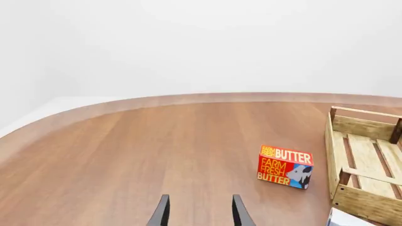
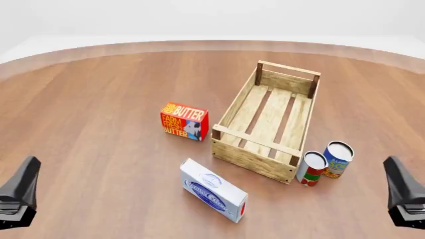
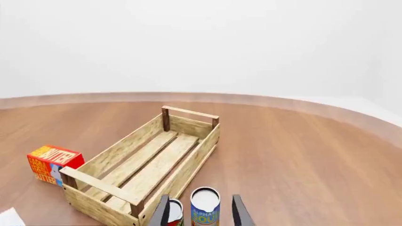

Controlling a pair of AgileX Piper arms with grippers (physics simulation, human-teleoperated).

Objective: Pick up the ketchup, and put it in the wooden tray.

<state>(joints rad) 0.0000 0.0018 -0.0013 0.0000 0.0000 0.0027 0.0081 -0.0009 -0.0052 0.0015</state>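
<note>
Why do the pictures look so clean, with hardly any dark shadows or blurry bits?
Front view: soft, even light, only faint shadows under the wooden tray and the butter box, everything sharp. Left wrist view: the butter box lettering reads crisply, no glare on the table. Right wrist view: the cans are cut off at the edge, not blurred.

A pale slatted wooden tray (image 2: 269, 124) with darker brown corner posts is seen on a reddish-brown table (image 2: 99, 99). The butter box (image 2: 184, 121) is red and orange with yellow lettering. One can (image 2: 311, 169) is red and green, another (image 2: 338, 159) blue and yellow, both white-topped. A white box (image 2: 214, 190) is marked with a blue oval and a red end.
</note>
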